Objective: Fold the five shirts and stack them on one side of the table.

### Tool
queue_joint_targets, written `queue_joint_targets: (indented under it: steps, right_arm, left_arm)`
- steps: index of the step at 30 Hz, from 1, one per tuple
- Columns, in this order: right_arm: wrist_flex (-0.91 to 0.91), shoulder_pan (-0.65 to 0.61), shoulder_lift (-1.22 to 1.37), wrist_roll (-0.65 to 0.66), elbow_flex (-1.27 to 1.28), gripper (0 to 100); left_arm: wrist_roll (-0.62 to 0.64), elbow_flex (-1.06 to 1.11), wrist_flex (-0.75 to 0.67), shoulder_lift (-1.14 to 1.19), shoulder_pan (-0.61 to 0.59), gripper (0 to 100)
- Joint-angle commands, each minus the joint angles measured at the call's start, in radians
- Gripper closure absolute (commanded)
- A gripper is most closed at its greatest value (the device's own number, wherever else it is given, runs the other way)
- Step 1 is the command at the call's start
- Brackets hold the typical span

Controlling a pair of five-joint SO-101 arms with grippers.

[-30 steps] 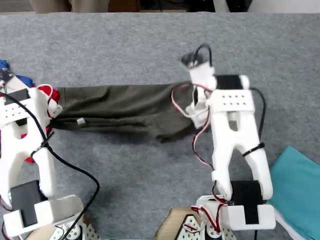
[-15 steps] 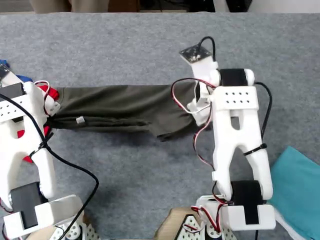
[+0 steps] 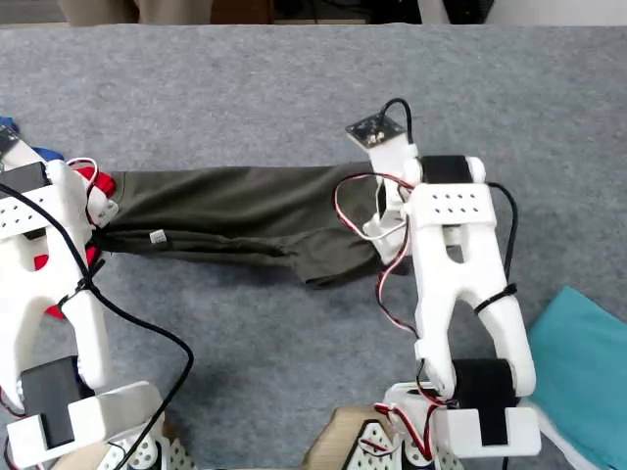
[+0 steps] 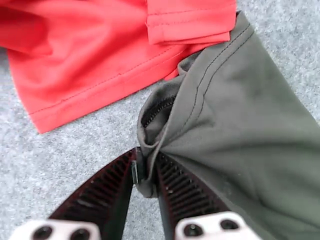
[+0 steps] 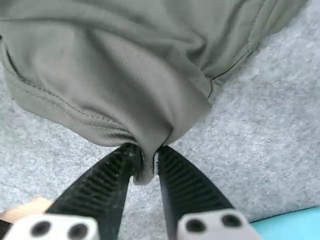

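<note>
table cover [image 3: 245, 88]: grey, felt-like, reaching nearly to the top of the high view.
room strip [image 3: 245, 10]: narrow and dim along the top edge, details unclear.
olive shirt [image 3: 235, 211]: stretched in a band from left to centre.
left gripper [image 4: 145, 172]: nearly closed, pinching the shirt's hem beside the red shirt [image 4: 90, 55].
right gripper [image 5: 146, 165]: nearly closed, pinching a bunched fold at the other end.
teal shirt [image 3: 583, 362]: lower right edge.
</note>
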Motion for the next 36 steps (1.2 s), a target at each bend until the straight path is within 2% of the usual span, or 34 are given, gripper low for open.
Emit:
queue_joint_targets:
  steps: [1, 17, 26, 32, 36]
  right_arm:
    - [-0.026, -0.015, -0.038, 0.02, 0.039, 94.5]
    - [-0.127, -0.022, -0.038, 0.035, 0.173, 94.2]
    - [-0.265, -0.016, -0.038, 0.031, 0.282, 94.3]
    - [-0.42, -0.018, -0.038, 0.028, 0.398, 94.3]
    - [-0.503, -0.016, -0.038, 0.035, 0.478, 94.3]
  left_arm:
    - [-0.009, -0.026, 0.005, -0.042, 0.034, 98]
    - [-0.044, -0.006, 0.006, -0.042, 0.051, 98]
    - [-0.103, -0.008, 0.066, -0.044, 0.049, 98]
    - [-0.103, -0.015, 0.166, -0.045, 0.051, 80]
    - [-0.143, -0.017, 0.221, -0.047, 0.051, 78]
